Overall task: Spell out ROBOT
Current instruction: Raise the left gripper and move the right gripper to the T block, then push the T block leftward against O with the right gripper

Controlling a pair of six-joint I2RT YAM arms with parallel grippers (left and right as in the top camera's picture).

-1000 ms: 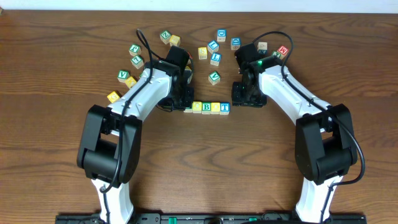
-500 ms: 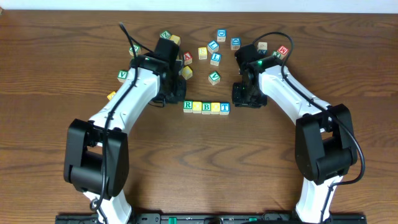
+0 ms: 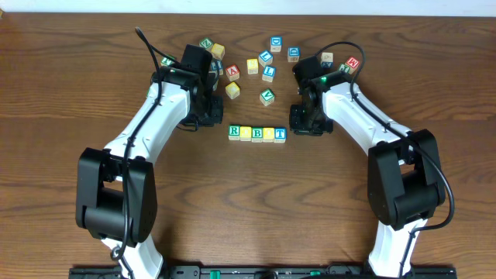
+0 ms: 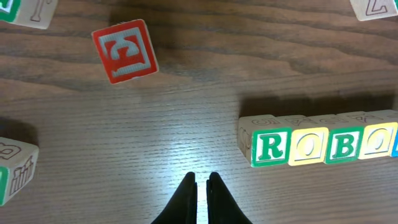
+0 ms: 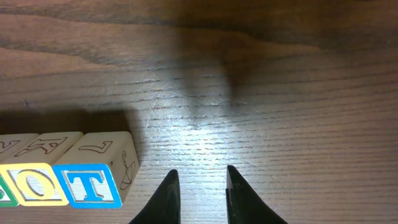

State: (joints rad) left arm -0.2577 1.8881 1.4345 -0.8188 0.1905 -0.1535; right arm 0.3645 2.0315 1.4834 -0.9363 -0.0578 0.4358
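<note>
- Overhead shows you all five cubes touching in one straight row mid-table (image 3: 248,209): R cube (image 3: 234,132), first O cube (image 3: 246,133), B cube (image 3: 257,134), second O cube (image 3: 269,134), T cube (image 3: 280,134).
- Left wrist cam: your left gripper (image 4: 201,182) is pinched closed with nothing in it, near the R cube end but apart from it, with a red cube (image 4: 125,51) further off.
- Right wrist cam: your right gripper (image 5: 201,177) has its fingers apart and empty, beside the T cube, not touching.

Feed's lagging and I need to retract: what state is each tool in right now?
Left tool: closed, holding nothing.
Right tool: open, nothing between its fingers.
</note>
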